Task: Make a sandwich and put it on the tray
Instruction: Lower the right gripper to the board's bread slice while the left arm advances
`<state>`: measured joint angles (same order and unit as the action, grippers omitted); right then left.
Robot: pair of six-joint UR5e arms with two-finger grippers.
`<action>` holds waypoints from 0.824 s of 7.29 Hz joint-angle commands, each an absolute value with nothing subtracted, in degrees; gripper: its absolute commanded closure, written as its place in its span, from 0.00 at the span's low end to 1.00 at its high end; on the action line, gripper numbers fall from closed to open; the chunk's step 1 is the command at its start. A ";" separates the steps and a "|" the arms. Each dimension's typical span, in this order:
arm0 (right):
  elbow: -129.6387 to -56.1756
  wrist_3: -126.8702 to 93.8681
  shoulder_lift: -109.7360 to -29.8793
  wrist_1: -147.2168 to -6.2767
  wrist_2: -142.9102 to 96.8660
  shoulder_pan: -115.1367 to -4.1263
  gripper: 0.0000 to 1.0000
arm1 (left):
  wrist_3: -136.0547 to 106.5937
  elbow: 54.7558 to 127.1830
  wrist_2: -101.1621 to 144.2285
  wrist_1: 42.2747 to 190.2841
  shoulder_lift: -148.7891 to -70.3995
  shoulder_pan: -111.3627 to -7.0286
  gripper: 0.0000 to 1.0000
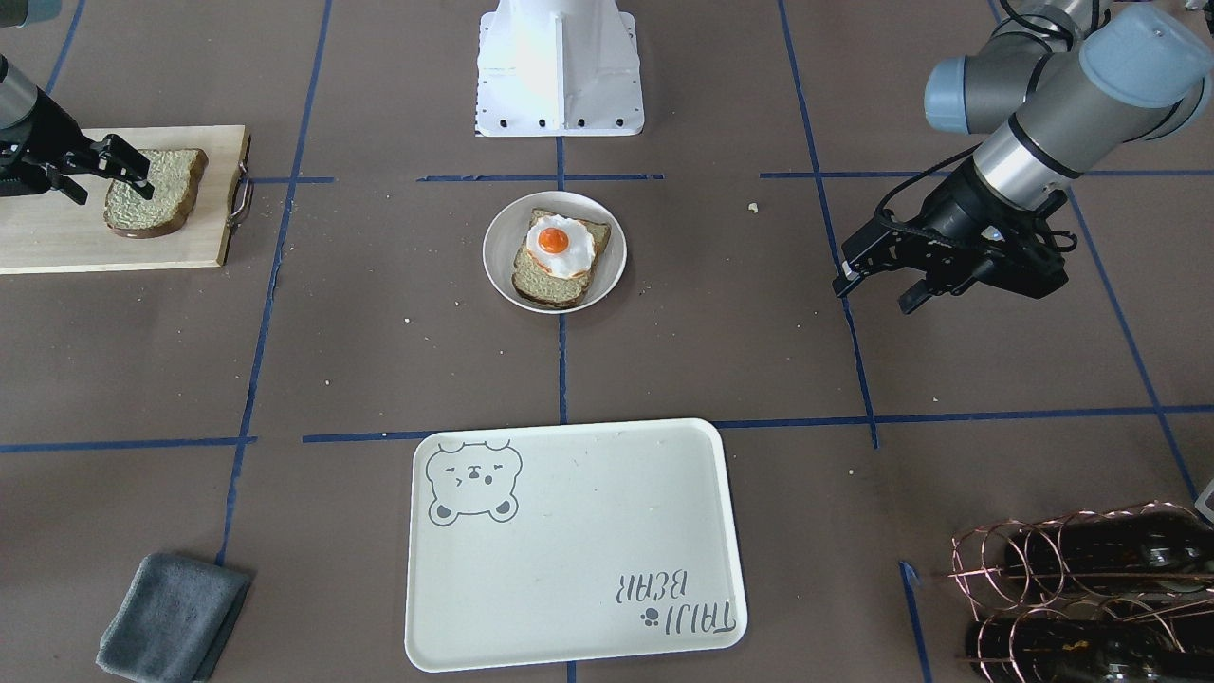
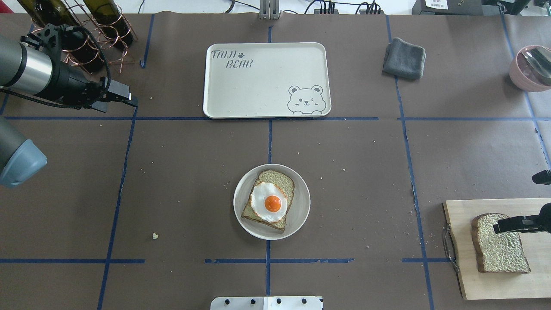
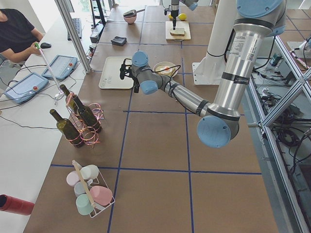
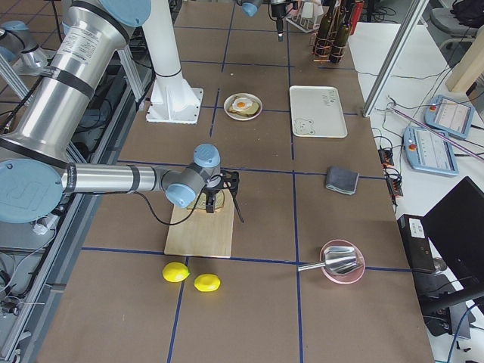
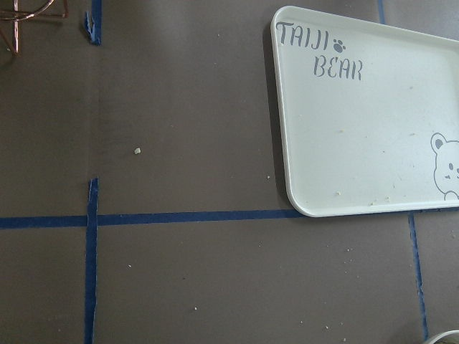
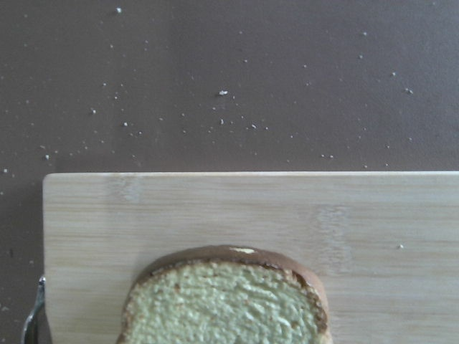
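Observation:
One bread slice (image 1: 560,285) lies on a small round whitish plate (image 1: 498,251) mid-table, with the fried egg (image 1: 560,245) on top; the egg also shows in the overhead view (image 2: 269,201). The second bread slice (image 1: 175,185) lies flat on the wooden cutting board (image 1: 57,242). My right gripper (image 1: 109,185) hovers open just over this slice (image 2: 499,254), which also shows in the right wrist view (image 6: 229,301). The cream bear tray (image 1: 569,541) is bare. My left gripper (image 1: 873,297) is open and empty, off to the side, between tray (image 2: 267,82) and bottle rack.
A grey cloth (image 1: 171,617) lies beside the tray. A copper rack with wine bottles (image 1: 1081,598) stands near my left arm. A pink bowl (image 2: 531,66) holding a metal utensil sits far right. Two lemons (image 4: 189,277) lie beyond the board. The white robot base (image 1: 560,66) stands behind the plate.

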<state>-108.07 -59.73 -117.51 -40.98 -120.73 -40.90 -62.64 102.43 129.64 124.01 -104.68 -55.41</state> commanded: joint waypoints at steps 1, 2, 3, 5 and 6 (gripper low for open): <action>-106.53 -59.68 -117.77 -40.34 -121.63 -40.17 0.11 | -62.58 102.22 129.64 124.01 -104.85 -55.37 0.00; -106.52 -59.76 -117.77 -40.25 -123.03 -40.25 0.35 | -62.58 102.04 129.64 124.36 -104.85 -55.37 0.00; -106.52 -59.85 -117.77 -40.25 -123.22 -40.17 0.63 | -62.58 101.87 129.73 124.45 -104.85 -55.37 0.00; -106.52 -59.59 -117.77 -40.17 -123.22 -40.25 1.00 | -62.58 101.87 129.73 124.45 -104.85 -55.37 0.00; -106.52 -59.68 -117.77 -39.21 -123.22 -40.25 1.00 | -62.58 101.78 129.64 124.45 -104.85 -55.37 0.00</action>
<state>-106.52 -59.69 -117.78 -39.98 -123.19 -40.22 -62.56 101.85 129.68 124.44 -104.85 -55.37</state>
